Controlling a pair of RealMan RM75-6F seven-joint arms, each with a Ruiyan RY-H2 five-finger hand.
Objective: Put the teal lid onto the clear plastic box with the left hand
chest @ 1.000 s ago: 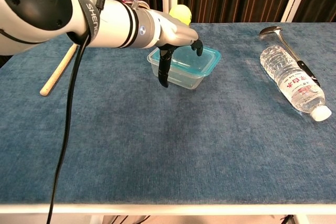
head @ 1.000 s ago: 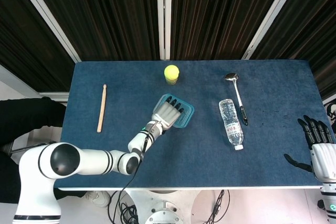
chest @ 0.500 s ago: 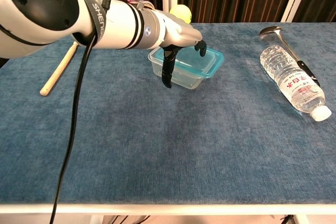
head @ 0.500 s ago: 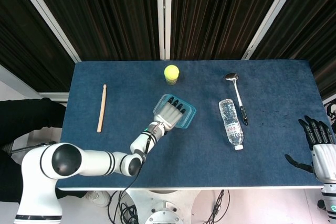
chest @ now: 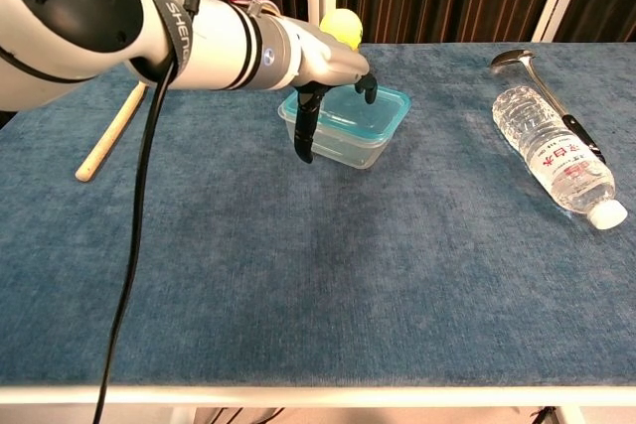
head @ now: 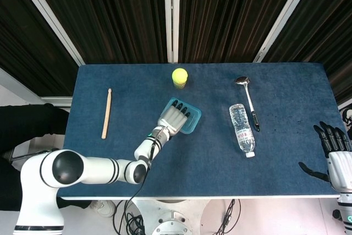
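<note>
Pressing down flat, the left hand (head: 175, 118) lies spread over the teal rectangular lid (chest: 376, 113), fingers apart with their tips on the lid top and the thumb hanging down the near side of the clear plastic box (chest: 343, 143). Lid sits on the box near the middle of the blue cloth-covered table (head: 137, 147), directly under the hand, long axis running from near-left to far-right. Left hand is on it; right hand (head: 333, 149) is well apart at the right table edge, spread and holding nothing.

Chest view shows the lid rim roughly level on the box and the thumb dropped beside the wall; head view hides most of the lid under the hand, so seating can't be judged there. Whether the lid is fully snapped on, cannot tell. Likely next: press down or lift off.

Nearby: yellow ball (head: 179, 76), clear plastic water bottle (head: 242, 129), metal ladle (head: 247, 97), wooden stick (head: 106, 113).
</note>
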